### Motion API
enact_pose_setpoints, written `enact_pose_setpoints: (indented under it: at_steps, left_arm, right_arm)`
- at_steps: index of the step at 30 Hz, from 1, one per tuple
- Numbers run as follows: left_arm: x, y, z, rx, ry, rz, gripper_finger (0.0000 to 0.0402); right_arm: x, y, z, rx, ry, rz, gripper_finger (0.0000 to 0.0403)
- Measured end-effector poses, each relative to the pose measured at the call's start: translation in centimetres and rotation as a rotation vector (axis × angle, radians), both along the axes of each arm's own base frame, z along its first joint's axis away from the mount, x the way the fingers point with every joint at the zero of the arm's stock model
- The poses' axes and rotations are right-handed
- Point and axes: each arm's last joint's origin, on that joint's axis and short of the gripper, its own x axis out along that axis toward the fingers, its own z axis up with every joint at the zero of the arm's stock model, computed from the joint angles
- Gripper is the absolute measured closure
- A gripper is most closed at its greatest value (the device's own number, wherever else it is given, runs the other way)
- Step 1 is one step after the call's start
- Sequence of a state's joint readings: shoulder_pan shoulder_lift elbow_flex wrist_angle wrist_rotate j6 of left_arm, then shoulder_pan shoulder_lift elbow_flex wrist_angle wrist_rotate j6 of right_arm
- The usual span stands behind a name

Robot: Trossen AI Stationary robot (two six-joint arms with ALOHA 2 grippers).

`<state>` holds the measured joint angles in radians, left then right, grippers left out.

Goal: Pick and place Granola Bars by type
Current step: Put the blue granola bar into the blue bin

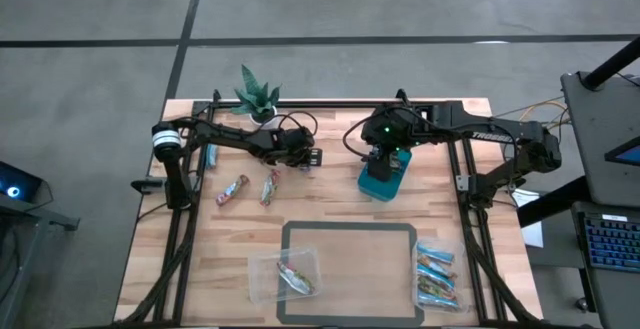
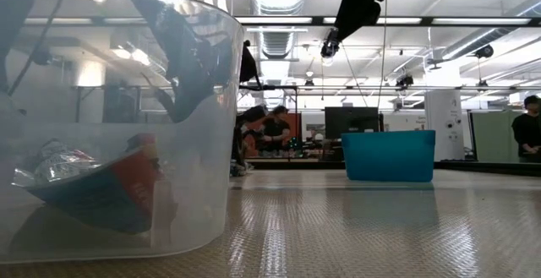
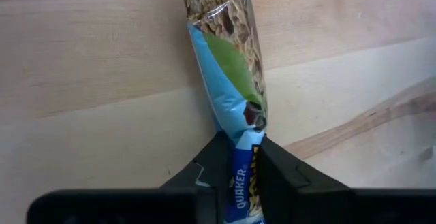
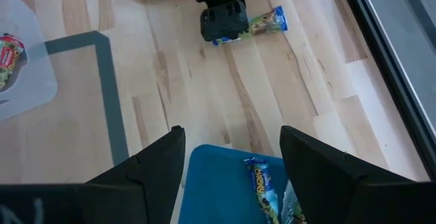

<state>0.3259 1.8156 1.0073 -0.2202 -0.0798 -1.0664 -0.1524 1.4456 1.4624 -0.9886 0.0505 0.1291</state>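
Note:
My left gripper [image 3: 244, 183] is shut on a blue granola bar [image 3: 228, 74] at the table's far middle; the right wrist view shows that gripper [image 4: 221, 20] and the bar [image 4: 267, 21] too. My right gripper [image 4: 231, 163] is open and hovers over the teal bin [image 1: 385, 182], where blue bars [image 4: 259, 180] lie. Two multicoloured bars [image 1: 232, 189] [image 1: 268, 186] lie flat on the wood left of centre. A clear tub [image 1: 285, 274] holds a red-and-silver bar [image 2: 93, 185]. Another clear tub [image 1: 437, 277] holds blue bars. My left gripper pinches the blue bar's near end [image 3: 242, 161] between its two fingers, coming down at it from above. The bar runs straight out past the fingertips. Its far part [image 3: 218, 13] lies flat on or just over the wood.
A potted plant [image 1: 257, 97] stands at the far edge. A grey tape rectangle [image 1: 350, 229] marks the near middle of the table. One blue bar [image 1: 211, 155] lies near the left arm's base. Bare wood lies between the bin and the tape.

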Motion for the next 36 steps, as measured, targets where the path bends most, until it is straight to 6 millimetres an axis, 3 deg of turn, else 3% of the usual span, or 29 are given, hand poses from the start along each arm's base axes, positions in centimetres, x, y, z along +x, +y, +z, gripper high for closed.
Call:
enact_pose_setpoints:
  at_steps: [18, 28, 36]
  left_arm:
    - [0.4, 0.3, 0.6, 0.001, -0.004, -0.078, 0.0396]
    - [2.8, 0.4, 4.5, 0.110, -0.024, -0.197, 0.0400]
    - [4.3, -1.4, 8.1, 0.203, 0.041, -0.377, 0.0401]
  right_arm:
    - [0.1, 0.0, 0.1, 0.000, -0.012, -0.002, 0.0177]
    - [0.1, 0.0, 0.1, -0.004, -0.011, 0.005, 0.0177]
    - [-0.4, 0.0, 0.6, -0.007, -0.032, 0.000, 0.0173]
